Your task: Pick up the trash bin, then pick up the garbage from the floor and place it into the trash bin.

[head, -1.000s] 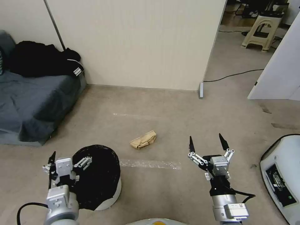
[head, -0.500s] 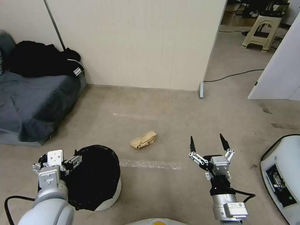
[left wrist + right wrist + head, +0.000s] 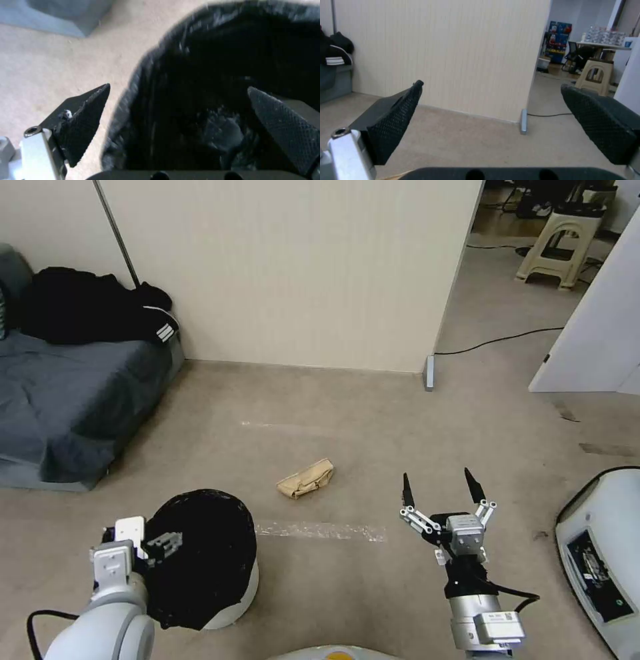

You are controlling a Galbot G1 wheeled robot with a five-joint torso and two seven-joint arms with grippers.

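- The trash bin [image 3: 217,573], a small round white bin lined with a crinkly black bag [image 3: 213,75] folded over its rim, stands upright on the beige floor [image 3: 347,407]; every place below is given from this bin.
- The left gripper [image 3: 143,543] sits at the bin's rim on the robot's left side. Its fingers are spread apart and straddle the rim: in the left wrist view one finger [image 3: 83,117] is outside the bin over bare floor, and the other is inside, against the black liner. They are not clamped on the rim.
- A crumpled tan paper bag [image 3: 306,478], the one piece of garbage in view, lies flat on the floor just beyond the bin and toward the robot's right, apart from it.
- A strip of clear tape [image 3: 320,530] runs across the floor between the bin and the right gripper.
- The right gripper [image 3: 439,487] hovers above the floor well to the right of the bin, fingers wide apart and pointing forward, holding nothing.
- A grey sofa [image 3: 67,400] with dark clothing [image 3: 87,307] on it stands beyond the bin on the left, against a cream wall [image 3: 293,267].
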